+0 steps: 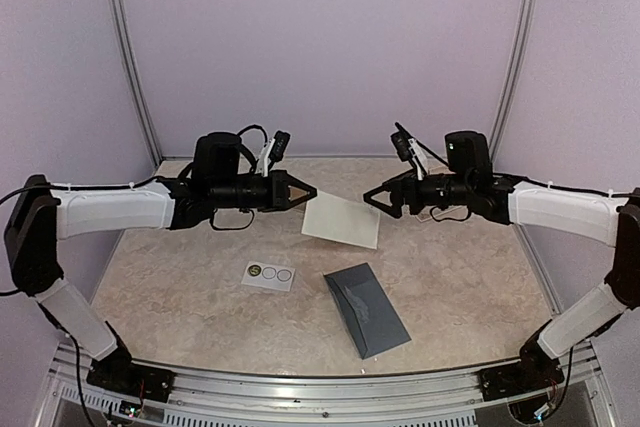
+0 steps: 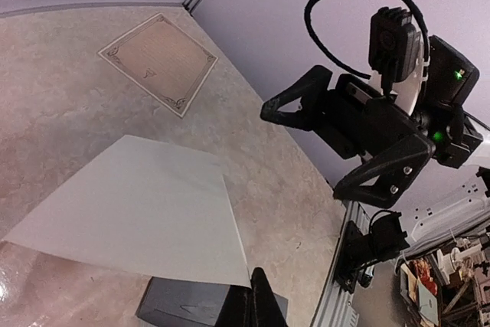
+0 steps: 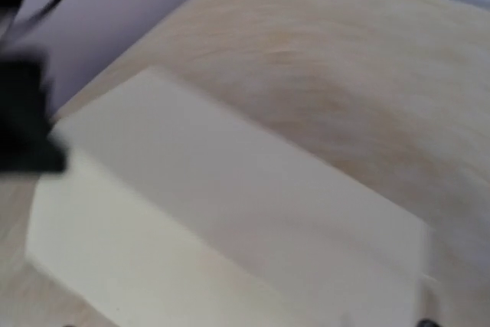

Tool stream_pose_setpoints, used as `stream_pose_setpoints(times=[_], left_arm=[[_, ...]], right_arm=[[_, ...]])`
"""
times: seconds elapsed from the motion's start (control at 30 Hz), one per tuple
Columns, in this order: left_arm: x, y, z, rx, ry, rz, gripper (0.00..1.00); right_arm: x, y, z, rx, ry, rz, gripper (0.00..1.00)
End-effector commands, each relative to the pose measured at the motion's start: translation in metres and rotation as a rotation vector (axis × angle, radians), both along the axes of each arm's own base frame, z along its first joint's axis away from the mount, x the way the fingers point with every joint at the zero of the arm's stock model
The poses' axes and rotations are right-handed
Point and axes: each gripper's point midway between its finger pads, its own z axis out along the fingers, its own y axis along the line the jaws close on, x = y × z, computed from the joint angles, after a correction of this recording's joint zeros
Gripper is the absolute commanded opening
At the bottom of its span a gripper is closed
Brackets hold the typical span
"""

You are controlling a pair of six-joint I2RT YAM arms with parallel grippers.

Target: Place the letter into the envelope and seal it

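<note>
Flat on the marbled table (image 1: pixel 170 317), a little toward 5 o'clock from its middle in the top view: the envelope (image 1: pixel 367 309), dark slate, long axis running from 11 to 5 o'clock, with a faint triangular crease on its upper face. Touched by neither arm.

At 12 o'clock from it and apart from it: the letter (image 1: pixel 342 219), a pale cream sheet. Pinched at its 10 o'clock corner by the left gripper (image 1: pixel 312 193), jaws closed narrow on the paper. From the left wrist camera, raised off the table, with the dark envelope showing under its near edge.

Facing in from 3 o'clock, near the letter's far corner: the right gripper (image 1: pixel 368 197), jaws spread wide as seen from the left wrist camera. Touching the sheet or not, cannot tell. Right wrist view blurred, filled mostly by the cream sheet.

At 10 o'clock from the envelope, near it but apart: the sticker strip (image 1: pixel 269 274), small, white, three circles, flat on the table.
</note>
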Motion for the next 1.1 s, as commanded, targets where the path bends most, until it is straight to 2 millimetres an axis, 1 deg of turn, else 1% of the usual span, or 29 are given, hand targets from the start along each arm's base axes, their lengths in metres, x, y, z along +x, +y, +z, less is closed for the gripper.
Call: stream_pose_setpoints(times=[0.0, 0.03, 0.07, 0.13, 0.23, 0.3, 0.37, 0.47, 0.7, 0.8, 0.93, 0.97, 1.0, 1.07], left_arm=[[-0.054, 0.003, 0.031, 0.087, -0.057, -0.235, 0.00], [-0.067, 0.005, 0.039, 0.087, -0.049, -0.282, 0.00], [-0.074, 0.006, 0.049, 0.078, -0.064, -0.315, 0.00], [-0.094, 0.008, 0.061, 0.085, -0.064, -0.383, 0.00], [-0.114, 0.008, 0.072, 0.117, -0.094, -0.454, 0.00], [-0.121, 0.008, 0.076, 0.129, -0.099, -0.477, 0.00], [-0.124, 0.008, 0.079, 0.131, -0.103, -0.480, 0.00], [-0.126, 0.008, 0.080, 0.133, -0.103, -0.481, 0.00], [-0.126, 0.006, 0.082, 0.123, -0.110, -0.478, 0.00], [-0.126, 0.004, 0.084, 0.114, -0.117, -0.481, 0.00], [-0.128, 0.003, 0.088, 0.097, -0.120, -0.497, 0.00], [-0.128, 0.003, 0.089, 0.094, -0.120, -0.499, 0.00], [-0.129, 0.003, 0.089, 0.094, -0.121, -0.501, 0.00], [-0.129, 0.003, 0.088, 0.097, -0.123, -0.497, 0.00]], right_arm=[[-0.055, 0.030, 0.006, -0.116, -0.097, 0.260, 0.93], [-0.062, 0.036, 0.008, -0.125, -0.096, 0.285, 0.93], [-0.070, 0.041, 0.010, -0.137, -0.123, 0.318, 0.93], [-0.085, 0.051, 0.015, -0.140, -0.141, 0.373, 0.93], [-0.101, 0.064, 0.018, -0.141, -0.141, 0.439, 0.91], [-0.110, 0.072, 0.021, -0.132, -0.141, 0.486, 0.87], [-0.117, 0.079, 0.021, -0.135, -0.143, 0.517, 0.82], [-0.123, 0.087, 0.021, -0.139, -0.144, 0.548, 0.69], [-0.132, 0.099, 0.028, -0.108, -0.156, 0.567, 0.42], [-0.137, 0.103, 0.029, -0.102, -0.161, 0.580, 0.40], [-0.141, 0.107, 0.025, -0.107, -0.154, 0.593, 0.40], [-0.142, 0.108, 0.024, -0.109, -0.152, 0.593, 0.37], [-0.142, 0.108, 0.024, -0.112, -0.150, 0.591, 0.33], [-0.141, 0.107, 0.025, -0.108, -0.154, 0.585, 0.15]])
